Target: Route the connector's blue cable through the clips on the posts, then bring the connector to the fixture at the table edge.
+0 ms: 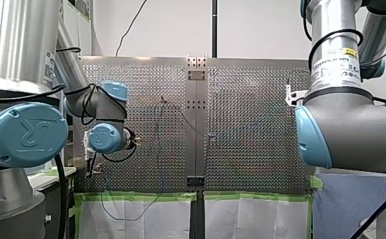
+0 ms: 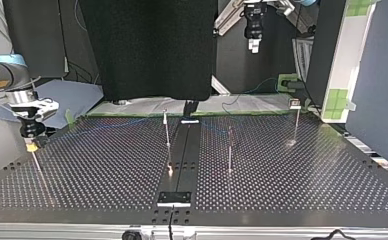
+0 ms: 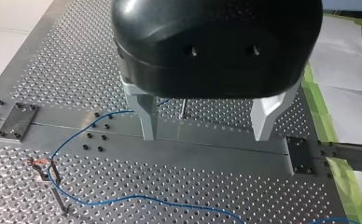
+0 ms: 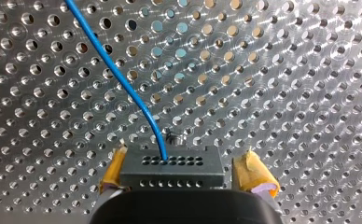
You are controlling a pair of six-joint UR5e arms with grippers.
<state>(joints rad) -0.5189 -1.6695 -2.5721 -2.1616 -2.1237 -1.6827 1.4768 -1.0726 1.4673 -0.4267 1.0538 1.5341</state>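
In the right wrist view a black connector (image 4: 172, 170) with rows of small holes sits between my right gripper's (image 4: 184, 161) yellow pads (image 4: 254, 175). One pad lies against its side and the other stands apart, so the gripper is open. The blue cable (image 4: 123, 79) rises from the connector's top and runs away over the perforated plate. In the top view my right gripper (image 2: 31, 146) hangs over a thin post (image 2: 38, 167) at the left. My left gripper (image 3: 206, 126) is open and empty, high above the table; below it the blue cable (image 3: 123, 199) passes a clip post (image 3: 53, 186).
Three thin posts (image 2: 167, 135) (image 2: 229, 150) (image 2: 296, 122) stand across the middle of the table in the top view. A dark centre rail ends in a small plate (image 2: 174, 198) at that view's near edge. Green tape and white paper (image 1: 146, 214) line the front view's near edge.
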